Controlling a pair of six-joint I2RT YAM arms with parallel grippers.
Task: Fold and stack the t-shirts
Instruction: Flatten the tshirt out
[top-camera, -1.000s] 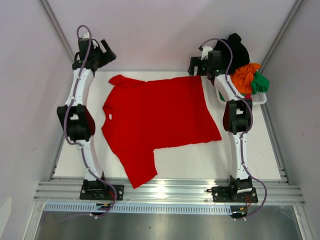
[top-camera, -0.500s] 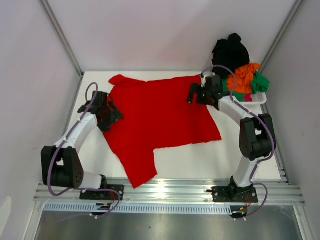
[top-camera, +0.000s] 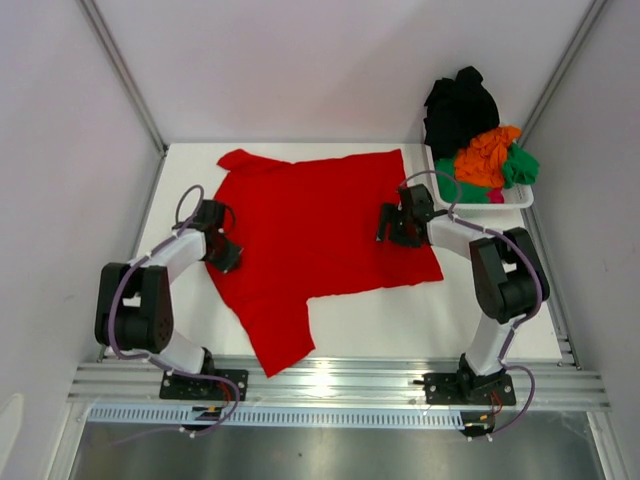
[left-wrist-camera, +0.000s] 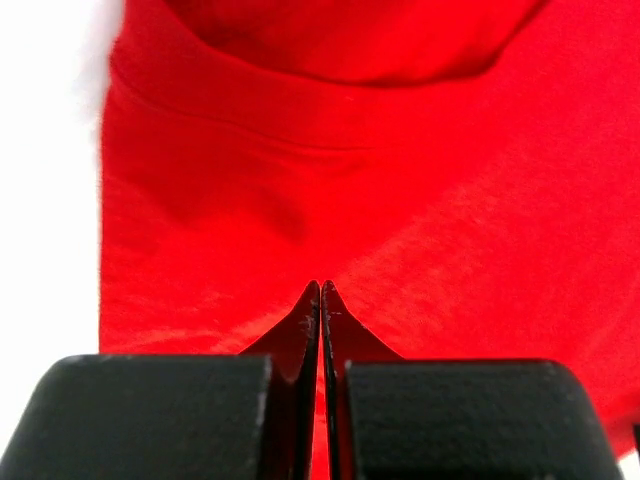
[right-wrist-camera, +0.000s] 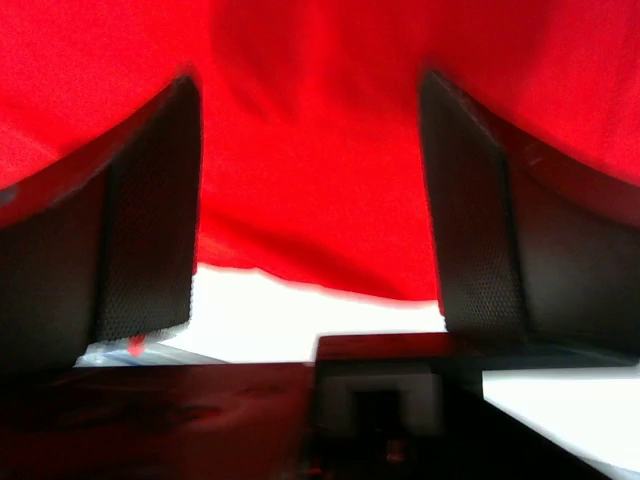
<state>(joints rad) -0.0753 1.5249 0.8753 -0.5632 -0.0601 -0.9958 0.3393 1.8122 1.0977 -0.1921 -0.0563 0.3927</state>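
A large bright red t-shirt lies spread flat on the white table. My left gripper sits low at its left edge, just below the collar. In the left wrist view that gripper is shut, tips over the red cloth, with a thin red strip between the fingers. My right gripper rests on the shirt's right side. In the right wrist view it stands open, its fingers straddling the red hem above bare table.
A white basket at the back right holds a black shirt, an orange one, a green one and a bit of pink. Metal rails run along the table's near edge.
Both arms swung down from the back of the table onto the red shirt. The left gripper closed at the collar side; the right one lowered over the right hem and narrowed slightly.
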